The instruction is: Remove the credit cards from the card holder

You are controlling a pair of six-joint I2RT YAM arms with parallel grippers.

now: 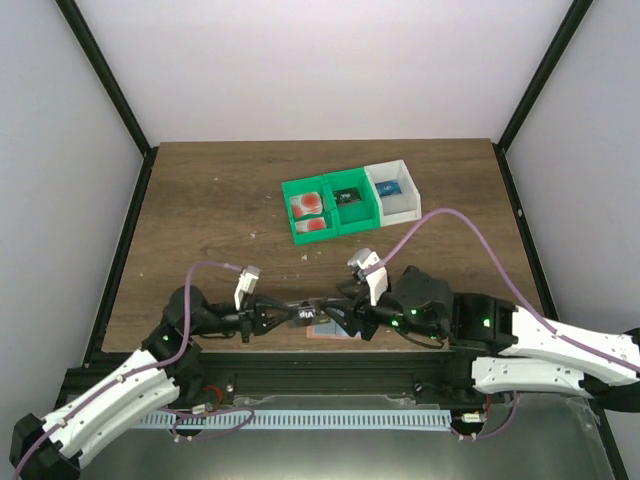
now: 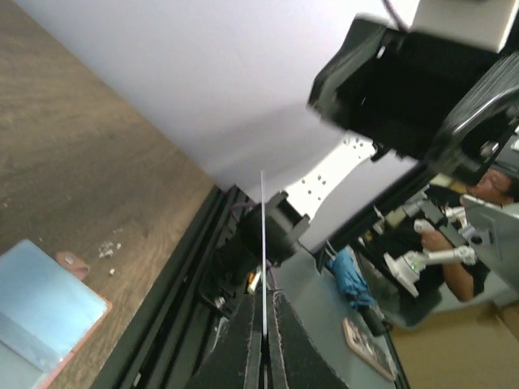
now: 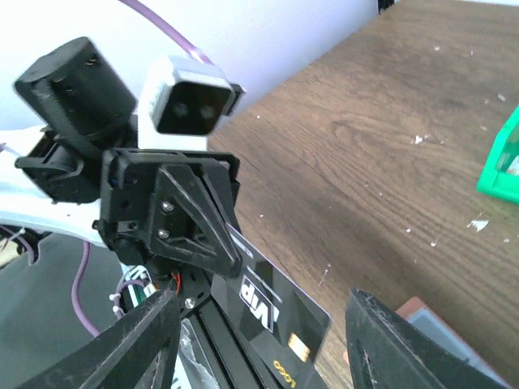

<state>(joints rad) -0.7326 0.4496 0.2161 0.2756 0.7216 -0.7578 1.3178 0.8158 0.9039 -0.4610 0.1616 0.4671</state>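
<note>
My left gripper point(image 1: 272, 320) is shut on a black card point(image 1: 305, 315) marked "VIP" with a gold chip, held above the table's near edge. In the left wrist view the card point(image 2: 263, 243) shows edge-on as a thin line between the shut fingers point(image 2: 243, 340). In the right wrist view the card point(image 3: 284, 312) sticks out of the left gripper point(image 3: 195, 223). My right gripper point(image 3: 268, 356) is open, its fingers point(image 3: 138, 348) wide apart on either side of the card, not touching it. The card holder point(image 2: 40, 312) lies open on the table below, blue-grey inside with a salmon rim point(image 3: 409, 308).
A green bin point(image 1: 308, 212) at mid table holds pale cards with red blots. A second green compartment point(image 1: 347, 196) holds a dark card. A white bin point(image 1: 392, 188) holds a blue card. The black frame rail point(image 1: 300, 370) runs along the near edge.
</note>
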